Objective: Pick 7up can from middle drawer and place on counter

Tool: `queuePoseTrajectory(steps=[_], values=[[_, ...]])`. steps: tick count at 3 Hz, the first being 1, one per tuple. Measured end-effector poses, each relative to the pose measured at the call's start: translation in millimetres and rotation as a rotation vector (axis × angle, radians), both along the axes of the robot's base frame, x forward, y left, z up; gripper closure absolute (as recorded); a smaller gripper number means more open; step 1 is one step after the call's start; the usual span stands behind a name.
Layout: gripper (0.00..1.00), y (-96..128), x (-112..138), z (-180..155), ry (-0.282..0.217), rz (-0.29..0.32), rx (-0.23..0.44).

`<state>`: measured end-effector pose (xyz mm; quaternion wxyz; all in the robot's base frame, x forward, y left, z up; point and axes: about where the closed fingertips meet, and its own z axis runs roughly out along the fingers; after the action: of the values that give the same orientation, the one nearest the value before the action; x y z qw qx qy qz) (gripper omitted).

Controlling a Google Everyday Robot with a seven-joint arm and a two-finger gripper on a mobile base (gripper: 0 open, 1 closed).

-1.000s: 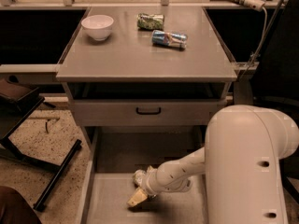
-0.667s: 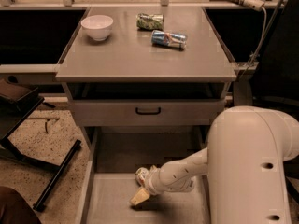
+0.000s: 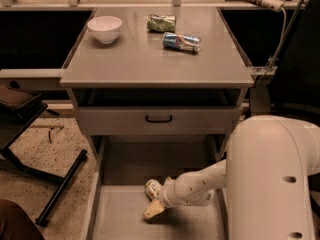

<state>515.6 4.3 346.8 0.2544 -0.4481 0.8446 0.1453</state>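
The pincer point(image 3: 154, 209) hangs beside the can point(image 3: 152, 187) in the drawer point(image 3: 120, 220), its jaws wide open. Pick-up stage, seemingly: next, a firm hold, then a lift to the bench point(image 3: 140, 59).

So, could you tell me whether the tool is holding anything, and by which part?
It is holding nothing: the tool is down in the middle drawer, right beside the 7up can.

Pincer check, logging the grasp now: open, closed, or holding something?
Pincer: low in the middle drawer, beside the 7up can; open, holding nothing.
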Motion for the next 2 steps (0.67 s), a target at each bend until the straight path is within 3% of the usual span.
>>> queuePoseTrajectory(steps=[2], values=[[0.00,-31.5,7.4,-9.9,0.011,-0.060,-0.028]])
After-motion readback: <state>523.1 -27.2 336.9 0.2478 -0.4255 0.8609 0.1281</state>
